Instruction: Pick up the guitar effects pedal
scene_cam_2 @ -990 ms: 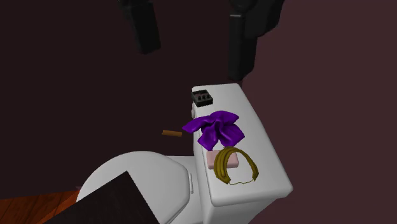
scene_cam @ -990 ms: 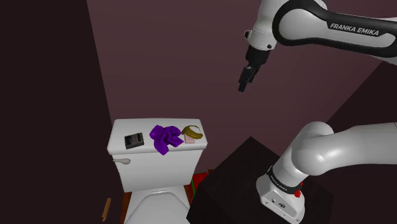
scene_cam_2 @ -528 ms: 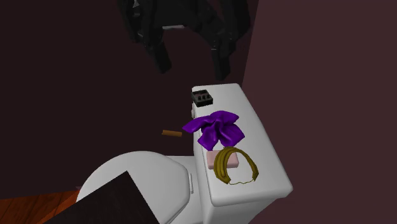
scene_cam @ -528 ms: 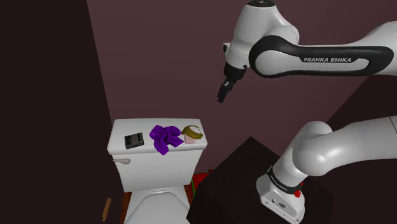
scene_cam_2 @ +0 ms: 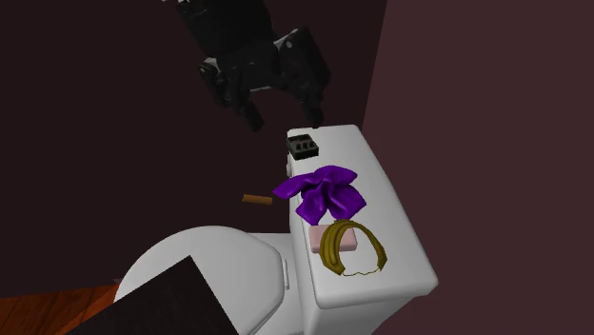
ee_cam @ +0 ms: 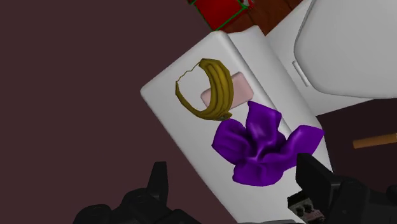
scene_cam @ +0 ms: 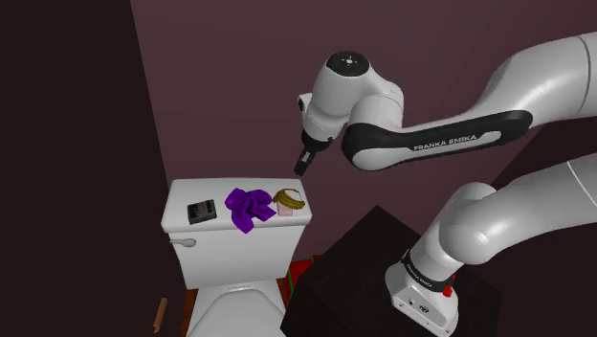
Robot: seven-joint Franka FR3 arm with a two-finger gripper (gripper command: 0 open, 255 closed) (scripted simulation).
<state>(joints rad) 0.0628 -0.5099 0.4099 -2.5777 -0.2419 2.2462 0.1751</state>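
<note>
We see the gripper (scene_cam: 302,163) hanging in the air above the toilet tank lid (scene_cam: 182,196), touching nothing. Its fingers are spread wide w/ nothing clasped. In the wrist view the two black fingers (ee_cam: 158,182) stand well apart, and the purple cloth (ee_cam: 264,143) lies on the lid far beyond the gap.

The guitar effects pedal (scene_cam: 201,212), a small black box, sits flat on the lid. In the shoulder view it's at 9 o'clock of the purple cloth and approx. 8 o'clock of the gripper, well apart from it. In the second exterior view the pedal (scene_cam_2: 303,147) is at the lid's 12 o'clock end, at 6 o'clock of the gripper (scene_cam_2: 284,114). In the wrist view a corner of the pedal (ee_cam: 304,207) peeks out just beside one finger.

Other items on the lid, second exterior view:
- The purple cloth (scene_cam_2: 328,191) is at 5 o'clock of the pedal.
- A gold band (scene_cam_2: 350,249) is at 6 o'clock of the cloth, lying over a pink block (scene_cam_2: 347,238).

A brown stick (scene_cam_2: 257,199) lies on the floor at 9 o'clock of the cloth. The toilet seat (scene_cam_2: 209,276) is at 7 o'clock of the lid. In the shoulder view the dark stand (scene_cam: 354,278) is at 4 o'clock of the tank.
</note>
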